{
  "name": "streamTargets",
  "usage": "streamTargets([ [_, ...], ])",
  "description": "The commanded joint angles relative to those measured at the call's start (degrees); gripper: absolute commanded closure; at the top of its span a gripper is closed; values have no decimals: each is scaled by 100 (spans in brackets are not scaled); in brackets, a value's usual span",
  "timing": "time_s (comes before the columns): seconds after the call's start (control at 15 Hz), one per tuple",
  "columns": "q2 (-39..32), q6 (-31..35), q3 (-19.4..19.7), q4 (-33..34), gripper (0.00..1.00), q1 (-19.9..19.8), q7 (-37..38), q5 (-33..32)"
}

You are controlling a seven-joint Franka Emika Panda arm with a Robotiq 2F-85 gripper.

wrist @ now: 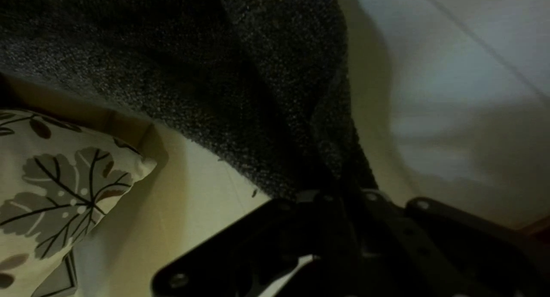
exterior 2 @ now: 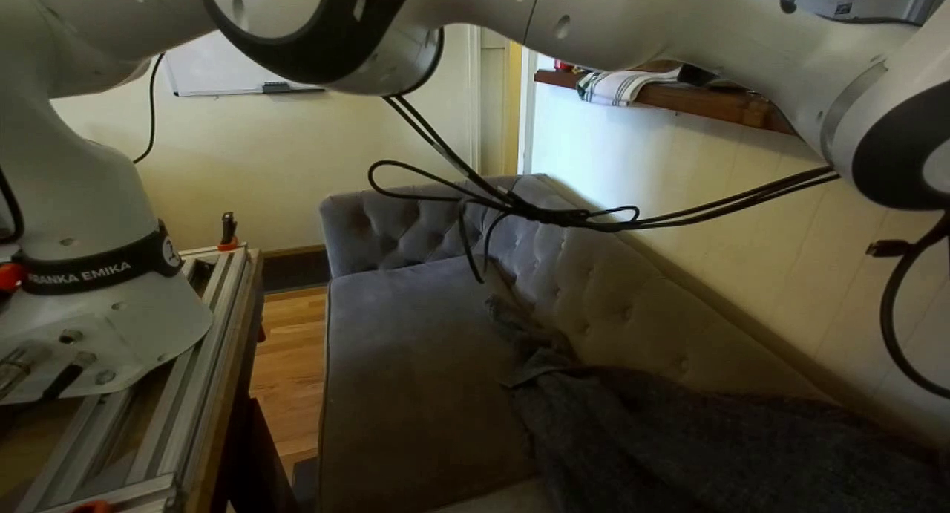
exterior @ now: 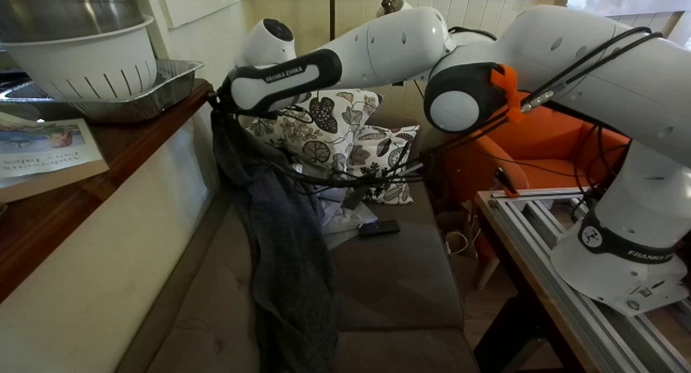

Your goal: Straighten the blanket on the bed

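The black two-fingered pincer (exterior: 215, 100), above the long grey-brown upholstered bed (exterior: 399, 276), grips one end of the dark grey-blue soft fabric blanket (exterior: 294, 243), which hangs bunched, then runs narrow and creased along the bed; beside it sit white leaf-patterned pillows (exterior: 324, 114).

Rumpled dark-grey cloth blanket (exterior: 294, 270) partly on long grey-brown upholstered bed (exterior: 397, 284), square white cloth pillows (exterior: 324, 131) at far end, right of blanket
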State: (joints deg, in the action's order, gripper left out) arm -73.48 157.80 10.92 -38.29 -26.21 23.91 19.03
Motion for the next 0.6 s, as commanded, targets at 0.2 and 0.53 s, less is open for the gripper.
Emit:
streamTargets([
  [0.2,-459,41,-281,585,98,-62,101,-129],
  [0.53,-865,164,-448,964,97,-119,-104,-189],
])
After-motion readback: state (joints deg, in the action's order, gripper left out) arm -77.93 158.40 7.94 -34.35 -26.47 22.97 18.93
